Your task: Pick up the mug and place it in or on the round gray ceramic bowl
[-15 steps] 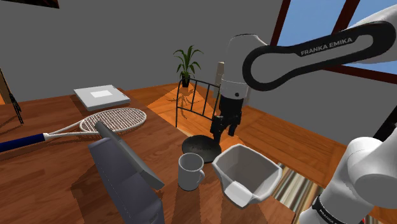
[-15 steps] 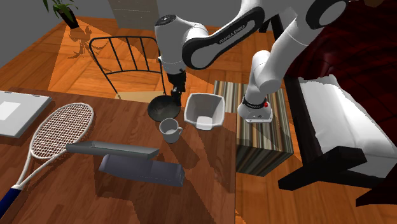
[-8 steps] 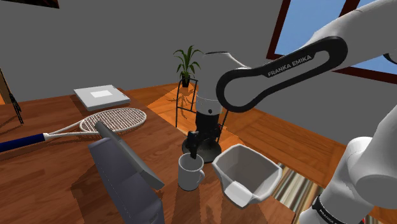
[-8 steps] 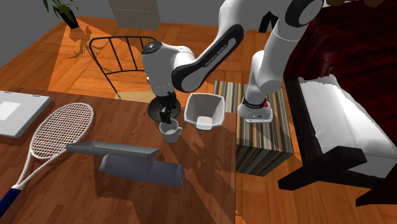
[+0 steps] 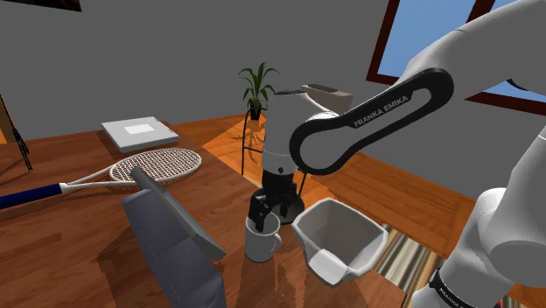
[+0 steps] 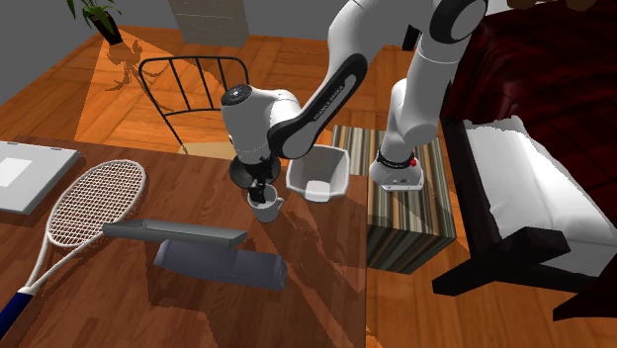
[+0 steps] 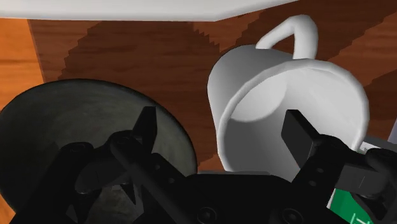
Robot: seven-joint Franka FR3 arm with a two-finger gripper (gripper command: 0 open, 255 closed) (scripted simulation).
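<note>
Early in the task, by the look of it: approach to the mug (image 5: 262, 238) about done, no grip made, and the lift, the carry and the setting-down in the dark gray bowl (image 7: 60, 130) all left to do. Mug upright on the wooden worktop (image 5: 70, 236), just beside the bowl on one flank and near a white square tub (image 5: 343, 234) on the other, handle turned toward the tub. Hand (image 5: 265, 215) low over the mug's rim, spread wide, pinching nothing. Through the wrist view, one finger (image 7: 147, 124) outside the cup wall on the bowl's side, the other (image 7: 298, 130) over the mug's open mouth, thus straddling the wall nearest the bowl without visibly touching it. Judged ready for a short drop and a squeeze on that wall; after that, probably only a brief hop sideways, given the closeness of bowl to mug.
</note>
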